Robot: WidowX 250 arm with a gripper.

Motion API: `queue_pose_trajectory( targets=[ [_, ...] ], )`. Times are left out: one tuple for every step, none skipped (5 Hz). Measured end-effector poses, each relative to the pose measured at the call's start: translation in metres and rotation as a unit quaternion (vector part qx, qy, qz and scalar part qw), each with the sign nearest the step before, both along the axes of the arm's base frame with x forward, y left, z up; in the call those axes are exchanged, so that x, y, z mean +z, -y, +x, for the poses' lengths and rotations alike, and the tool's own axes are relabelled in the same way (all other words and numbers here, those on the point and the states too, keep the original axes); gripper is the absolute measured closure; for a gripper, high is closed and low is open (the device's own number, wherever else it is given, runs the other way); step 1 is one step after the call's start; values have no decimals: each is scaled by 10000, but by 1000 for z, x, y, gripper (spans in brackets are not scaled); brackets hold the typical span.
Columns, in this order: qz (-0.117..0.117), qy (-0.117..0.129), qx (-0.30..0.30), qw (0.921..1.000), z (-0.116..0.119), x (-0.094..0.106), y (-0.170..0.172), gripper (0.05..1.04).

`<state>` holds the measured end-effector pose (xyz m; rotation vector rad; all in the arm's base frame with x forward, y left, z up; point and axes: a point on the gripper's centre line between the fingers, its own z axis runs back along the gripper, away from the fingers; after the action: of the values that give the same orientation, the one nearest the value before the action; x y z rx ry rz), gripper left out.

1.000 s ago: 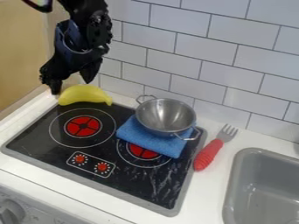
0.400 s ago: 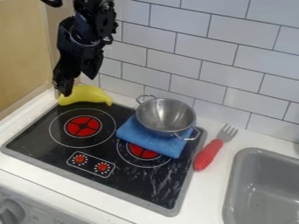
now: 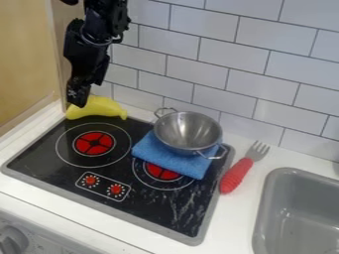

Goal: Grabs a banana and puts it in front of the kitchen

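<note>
The black gripper [image 3: 86, 95] hangs at the upper left, directly over the left part of the banana, one finger covering part of it. From this angle I cannot tell how far apart its fingers stand or whether they touch the fruit. The yellow banana [image 3: 99, 108] lies at the back left corner of the black stove top [image 3: 66, 171], near the tiled wall, its tip pointing right.
A metal pot [image 3: 188, 130] sits on a folded blue cloth [image 3: 173, 159] at the stove's back right. Right of the stove lies a fork with a red handle [image 3: 236, 175], then a grey sink [image 3: 263, 208]. A wooden panel [image 3: 25, 59] borders the left side.
The gripper has shifted a little to the right and turned, so its fingers now look closer together. Banana, pot, cloth and fork have kept their places.
</note>
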<state>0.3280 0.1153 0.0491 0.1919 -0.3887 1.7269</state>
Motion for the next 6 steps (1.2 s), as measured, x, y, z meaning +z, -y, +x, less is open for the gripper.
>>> queue_pose_trajectory(
  targets=[
    [-57, 27, 149, 9999, 12, -5, -5, 85],
    [-75, -24, 271, 9996, 20, -15, -7, 85],
    [-131, -14, 333, 9994, 33, -25, -10, 85],
    [-214, -114, 377, 9990, 34, -36, -14, 85],
    [-218, -138, 325, 9991, 38, -44, -15, 144],
    [-152, -78, 322, 9993, 40, -45, -18, 459]
  ],
)
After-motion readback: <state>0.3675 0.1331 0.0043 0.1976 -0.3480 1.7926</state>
